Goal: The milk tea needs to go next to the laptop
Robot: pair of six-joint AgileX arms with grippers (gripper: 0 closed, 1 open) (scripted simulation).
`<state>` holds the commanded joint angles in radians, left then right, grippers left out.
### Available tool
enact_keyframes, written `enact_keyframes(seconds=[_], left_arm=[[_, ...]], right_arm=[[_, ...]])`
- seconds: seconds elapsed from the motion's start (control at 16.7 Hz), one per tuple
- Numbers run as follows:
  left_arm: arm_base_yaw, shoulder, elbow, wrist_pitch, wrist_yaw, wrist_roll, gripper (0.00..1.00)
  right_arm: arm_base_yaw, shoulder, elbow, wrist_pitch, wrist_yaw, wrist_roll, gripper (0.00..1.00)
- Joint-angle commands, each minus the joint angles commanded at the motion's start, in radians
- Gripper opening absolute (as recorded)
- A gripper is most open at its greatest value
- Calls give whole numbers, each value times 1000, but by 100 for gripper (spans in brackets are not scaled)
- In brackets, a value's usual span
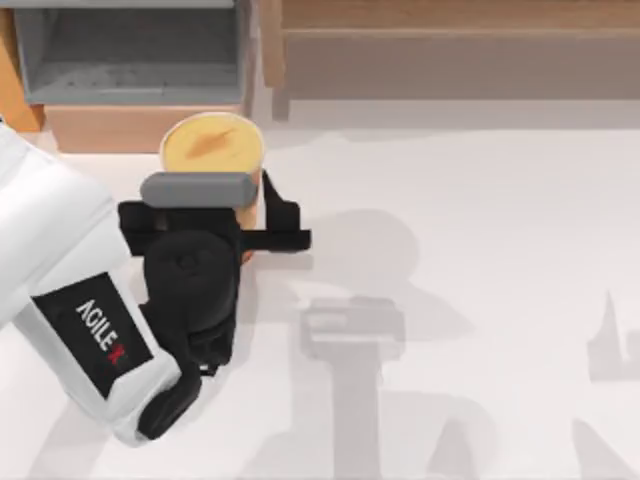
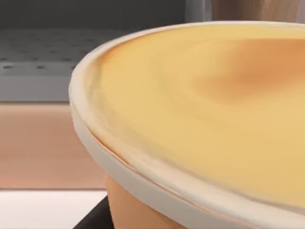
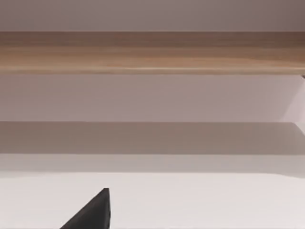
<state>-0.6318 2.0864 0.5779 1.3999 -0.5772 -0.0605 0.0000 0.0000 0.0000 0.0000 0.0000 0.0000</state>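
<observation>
The milk tea (image 1: 212, 148) is a tapered orange-tan cup with a pale rim and a yellow-orange sealed top, at the table's back left. My left gripper (image 1: 213, 205) is shut on its side just below the rim, one black finger (image 1: 281, 208) showing at the cup's right. The left wrist view has the sealed top (image 2: 205, 105) very close. The laptop (image 1: 130, 50) is a silver-grey slab just behind the cup at the back left, partly seen; its dark-dotted keyboard (image 2: 47, 52) lies beyond the cup. A dark part of my right gripper (image 3: 93, 213) hangs over the white table.
The laptop rests on a wooden block (image 1: 120, 125) at the back left. A long wooden shelf (image 1: 450, 50) runs along the back right, and its board (image 3: 152, 50) faces the right wrist camera. The white table (image 1: 480, 230) stretches right of the cup.
</observation>
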Motion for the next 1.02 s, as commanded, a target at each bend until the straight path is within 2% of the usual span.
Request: enact_keyframes(seconds=[0.6, 1.02], left_arm=[[8, -39, 8, -20, 2, 2, 0], [199, -166, -2, 58, 94, 28, 0]], right_arm=[[0, 0, 0, 0, 0, 0, 100], [0, 0, 0, 0, 0, 0, 100]])
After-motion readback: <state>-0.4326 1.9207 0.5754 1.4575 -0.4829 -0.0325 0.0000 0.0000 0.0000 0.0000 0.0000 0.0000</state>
